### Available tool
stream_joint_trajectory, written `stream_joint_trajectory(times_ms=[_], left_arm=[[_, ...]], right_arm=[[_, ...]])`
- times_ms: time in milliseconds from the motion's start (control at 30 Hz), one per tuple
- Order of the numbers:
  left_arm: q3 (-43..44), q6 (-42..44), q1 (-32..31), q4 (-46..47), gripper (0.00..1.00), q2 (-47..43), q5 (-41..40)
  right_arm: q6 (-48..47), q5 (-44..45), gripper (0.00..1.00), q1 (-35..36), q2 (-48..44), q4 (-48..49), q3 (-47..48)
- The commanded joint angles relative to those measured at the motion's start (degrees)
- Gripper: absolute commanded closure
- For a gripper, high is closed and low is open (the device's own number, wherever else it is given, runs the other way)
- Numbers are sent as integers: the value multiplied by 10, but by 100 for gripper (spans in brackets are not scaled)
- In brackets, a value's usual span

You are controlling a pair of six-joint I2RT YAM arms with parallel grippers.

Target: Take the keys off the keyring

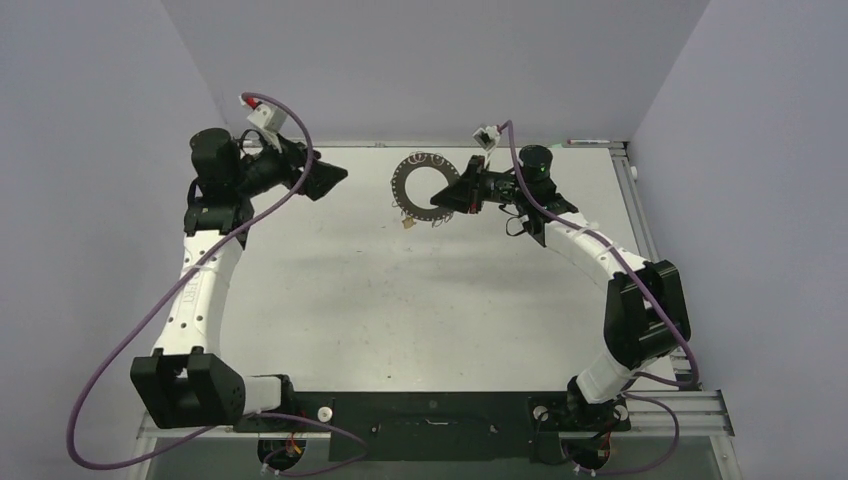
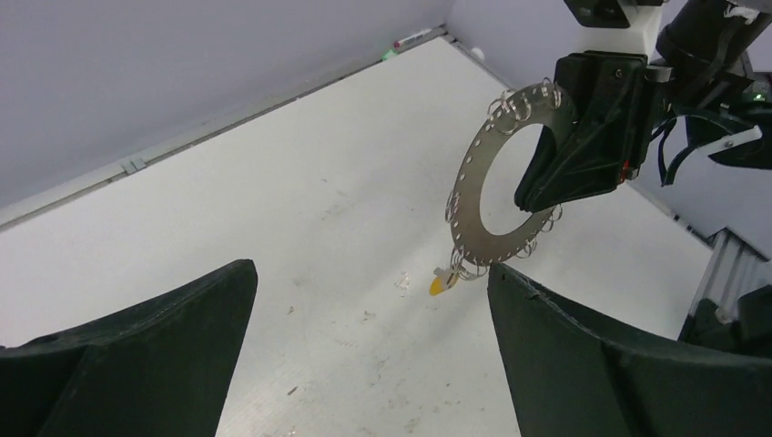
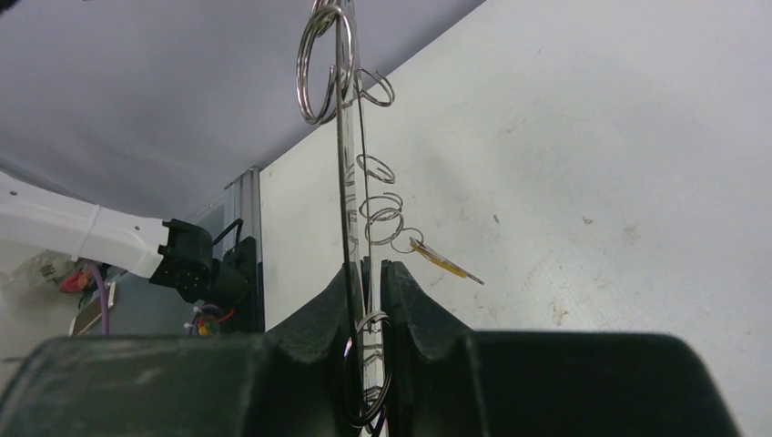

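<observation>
The keyring [image 1: 420,183] is a flat grey metal ring with small wire loops round its rim. My right gripper [image 1: 447,197] is shut on its right edge and holds it up on edge above the table. The left wrist view shows the keyring [image 2: 473,177] face-on, and the right wrist view shows it edge-on [image 3: 347,155] between the shut fingers [image 3: 405,296]. One small yellow key [image 1: 408,224] hangs from a loop at the ring's lower edge; it also shows in the left wrist view [image 2: 441,285] and the right wrist view [image 3: 439,259]. My left gripper [image 1: 335,177] is open and empty, left of the ring.
The white table [image 1: 400,300] has a metal rail [image 1: 632,190] along its right edge. Grey walls close in the back and sides. A small green-tipped item [image 1: 585,142] lies at the back right corner.
</observation>
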Motion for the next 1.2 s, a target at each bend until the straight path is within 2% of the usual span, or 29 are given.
stream_joint_trajectory(times_ms=[0, 67, 100, 133, 233, 300, 467, 567, 733, 833, 967, 1100, 1167], left_arm=[[-134, -338, 67, 395, 4, -21, 96], [-196, -443, 90, 553, 4, -14, 101], [-207, -465, 97, 574, 4, -8, 95], [-205, -465, 100, 556, 4, -3, 91], [-190, -396, 97, 441, 4, -4, 93], [-214, -365, 87, 431, 4, -13, 105], [-348, -327, 28, 553, 4, -46, 102], [-382, -311, -16, 598, 4, -32, 86], [-386, -270, -78, 653, 4, 8, 88], [-382, -224, -117, 654, 4, 29, 89], [-387, -171, -131, 682, 2, 55, 69], [-405, -160, -132, 762, 0, 73, 48], [-416, -163, -137, 797, 6, 81, 34]], right_arm=[[-14, -2, 95, -10, -38, -17, 59], [-18, -1, 95, -13, -37, -36, 75], [-19, 1, 95, -13, -37, -44, 82], [-19, 4, 95, -13, -38, -51, 87], [-5, 9, 95, -13, -38, -53, 99], [5, 10, 95, -13, -37, -43, 101], [28, 8, 95, -13, -30, -25, 108], [44, 3, 95, -11, -28, -16, 111], [59, -3, 95, -8, -24, -2, 108], [81, -7, 95, -7, -23, 22, 97], [87, -5, 95, -7, -19, 34, 93], [92, -4, 95, -7, -15, 35, 96], [103, -5, 95, -6, -15, 46, 94]])
